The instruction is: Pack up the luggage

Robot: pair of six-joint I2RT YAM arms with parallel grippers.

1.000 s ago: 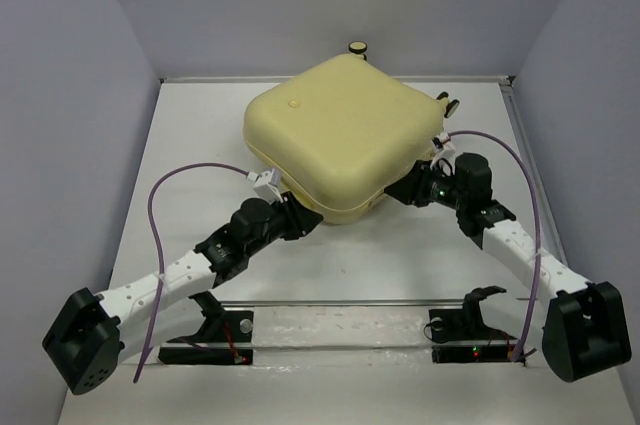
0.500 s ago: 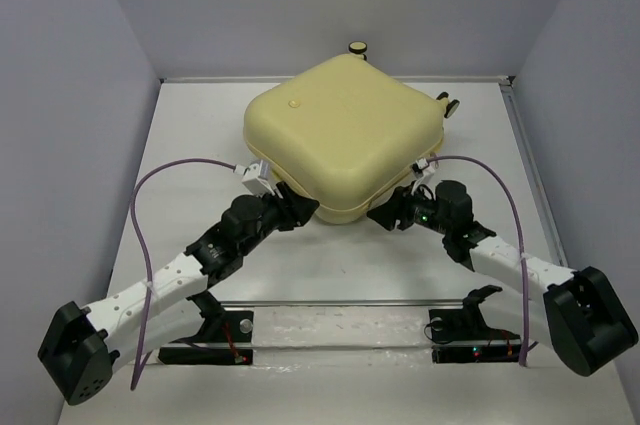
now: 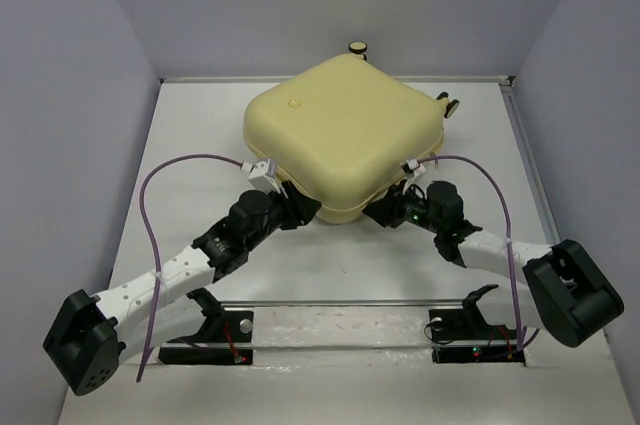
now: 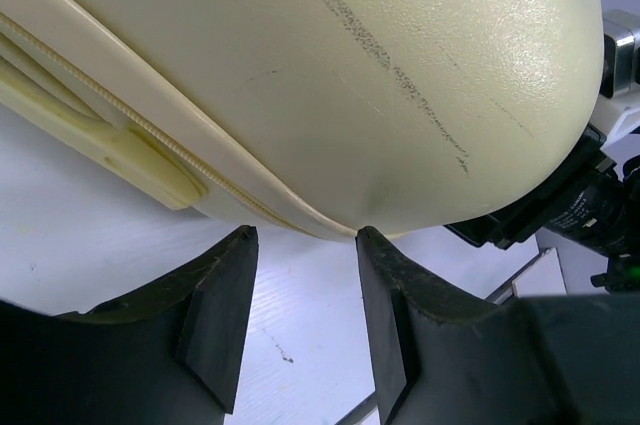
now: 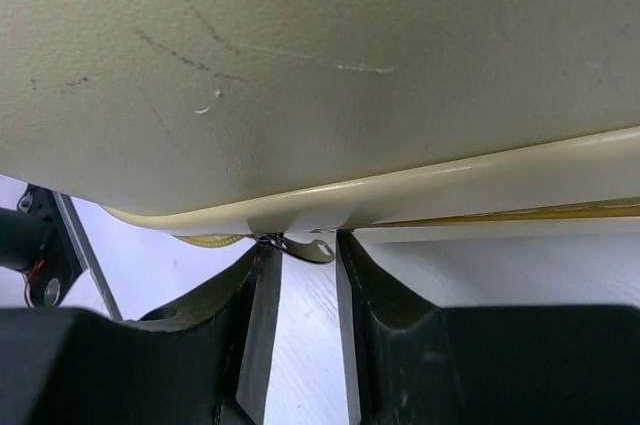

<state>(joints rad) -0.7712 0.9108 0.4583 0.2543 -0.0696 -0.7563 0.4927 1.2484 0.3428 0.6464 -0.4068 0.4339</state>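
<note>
A large pale yellow hard-shell suitcase (image 3: 345, 135) lies closed on the white table (image 3: 190, 135), toward twelve o'clock. The left gripper (image 4: 300, 245), jaws spread and empty, waits at the case's seven o'clock edge. At five o'clock the right gripper (image 5: 300, 245), jaws nearly together, noses a small tab, possibly the zip pull for fastening; I cannot tell whether it pinches it.

Top view is evenly lit by diffuse overhead light; soft shadow under the luggage (image 3: 345, 140) on the tabletop (image 3: 190, 135). Wrist views are dimmer (end effector fingers (image 4: 215, 325) near-silhouette, soft focus). Right wrist shell is shaded and slightly blurred.
</note>
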